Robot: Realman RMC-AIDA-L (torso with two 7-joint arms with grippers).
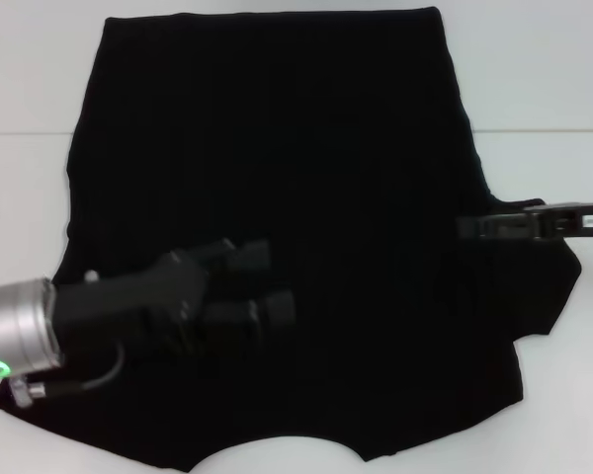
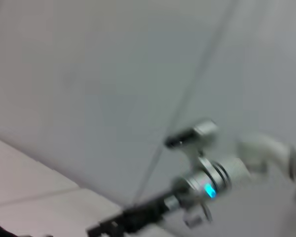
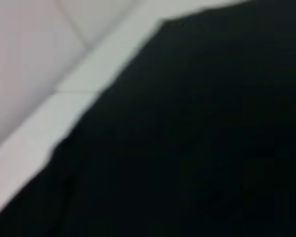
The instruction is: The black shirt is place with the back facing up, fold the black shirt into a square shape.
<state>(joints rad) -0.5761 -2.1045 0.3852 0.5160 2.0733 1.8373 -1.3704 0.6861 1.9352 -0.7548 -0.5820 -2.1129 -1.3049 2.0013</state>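
black shirt point(image 1: 306, 178) lies spread flat across most of a white table point(image 1: 553, 89), plain side up, hem at the far edge and neckline curve at the near edge, both short sleeves out to the sides. left gripper point(image 1: 269, 281) reaches in from the near left and sits over the cloth near the left sleeve, its two thick black fingers point(image 1: 242, 255) parted with a gap between them, nothing held. right gripper point(image 1: 469, 228) comes in low from the right edge, over the shirt by the right sleeve; whether its fingers are apart or together cannot be told from where i stand. right wrist view shows only dark cloth point(image 3: 197, 138) against the pale table point(image 3: 49, 118). left wrist view catches the right arm point(image 2: 207, 182) farther off.
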